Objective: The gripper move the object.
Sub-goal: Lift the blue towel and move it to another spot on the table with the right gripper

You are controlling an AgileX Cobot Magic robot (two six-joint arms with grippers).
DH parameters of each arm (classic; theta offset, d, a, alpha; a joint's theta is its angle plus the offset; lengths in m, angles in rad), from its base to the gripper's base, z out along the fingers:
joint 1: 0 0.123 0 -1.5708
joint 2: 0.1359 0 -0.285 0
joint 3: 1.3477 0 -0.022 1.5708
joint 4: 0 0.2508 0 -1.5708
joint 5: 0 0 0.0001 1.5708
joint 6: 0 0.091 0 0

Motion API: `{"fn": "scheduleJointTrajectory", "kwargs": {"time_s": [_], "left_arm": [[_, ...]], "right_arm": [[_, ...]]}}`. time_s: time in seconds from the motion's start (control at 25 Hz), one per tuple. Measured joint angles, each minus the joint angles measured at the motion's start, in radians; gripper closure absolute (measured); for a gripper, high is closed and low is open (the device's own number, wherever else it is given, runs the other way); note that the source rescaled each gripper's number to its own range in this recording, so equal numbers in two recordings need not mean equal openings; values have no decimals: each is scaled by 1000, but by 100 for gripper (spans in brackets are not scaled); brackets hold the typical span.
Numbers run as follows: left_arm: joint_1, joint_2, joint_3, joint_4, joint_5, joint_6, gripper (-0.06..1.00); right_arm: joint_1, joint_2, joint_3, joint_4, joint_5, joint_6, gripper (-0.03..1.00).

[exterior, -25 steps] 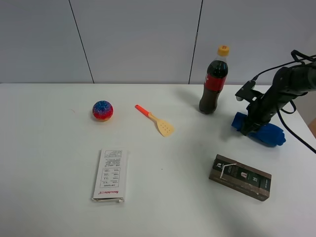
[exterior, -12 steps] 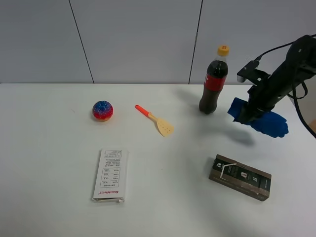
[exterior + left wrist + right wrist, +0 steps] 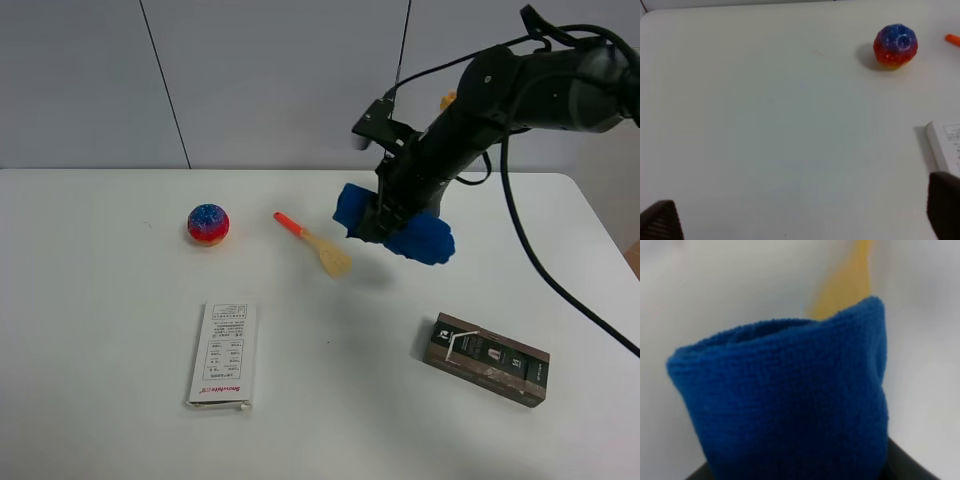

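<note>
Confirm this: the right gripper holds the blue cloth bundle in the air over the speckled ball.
Wrong. The right gripper holds the blue cloth bundle in the air by the spatula's yellow blade, not over the speckled ball; the exterior high view shows it.

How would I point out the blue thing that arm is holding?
Over the white table, follow the black arm to its claw. It holds a soft cloth bundle in the air near the spatula. Unlike the speckled ball, it is plain blue.
</note>
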Motion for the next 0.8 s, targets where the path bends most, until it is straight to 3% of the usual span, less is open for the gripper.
{"fn": "scheduleJointTrajectory", "kwargs": {"time_s": [0.32, 0.64, 0.68, 0.72, 0.8], "left_arm": [[0, 0, 0, 0, 0, 0, -6], [0, 0, 0, 0, 0, 0, -6], [0, 0, 0, 0, 0, 0, -6], [0, 0, 0, 0, 0, 0, -6], [0, 0, 0, 0, 0, 0, -6]], "right_arm": [[156, 140, -139, 5, 55, 31, 97], [188, 208, -141, -54, 60, 64, 97], [189, 210, -141, -56, 61, 66, 94], [190, 209, -141, -56, 64, 72, 83], [192, 209, -142, -55, 72, 100, 54]]}}
